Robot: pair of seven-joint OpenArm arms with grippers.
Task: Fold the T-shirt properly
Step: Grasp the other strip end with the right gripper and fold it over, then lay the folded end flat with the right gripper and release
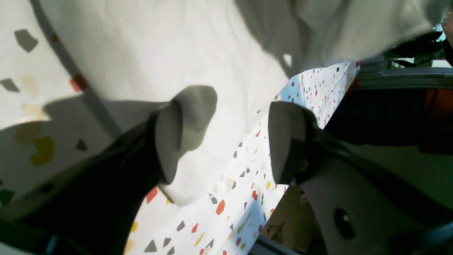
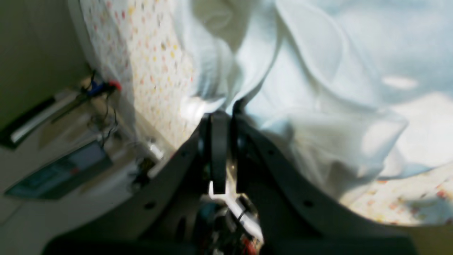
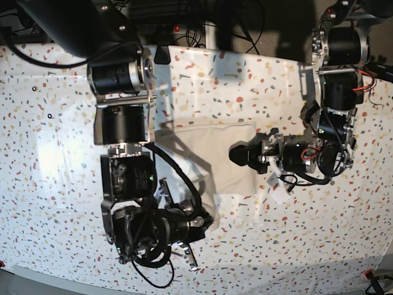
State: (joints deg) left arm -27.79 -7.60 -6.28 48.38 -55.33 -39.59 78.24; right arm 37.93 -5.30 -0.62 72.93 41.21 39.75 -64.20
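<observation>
The T-shirt [image 3: 212,153] lies as a folded plain white rectangle in the middle of the table, and its print is hidden. My left gripper [image 3: 236,153] is open at the shirt's right edge. In the left wrist view it [image 1: 226,141] stands open, with one finger [image 1: 170,141] over the shirt [image 1: 159,53] and the other over the speckled cover. My right gripper [image 3: 206,221] is at the shirt's lower edge. In the right wrist view it [image 2: 224,117] is shut on a bunched fold of the shirt [image 2: 318,106].
The white speckled table cover [image 3: 307,246] spreads all around the shirt and also shows in the left wrist view [image 1: 230,198]. The table's edge, with cables and equipment [image 2: 70,166] beyond it, is at the back, away from my right gripper. Both arm bases [image 3: 120,80] stand at the back.
</observation>
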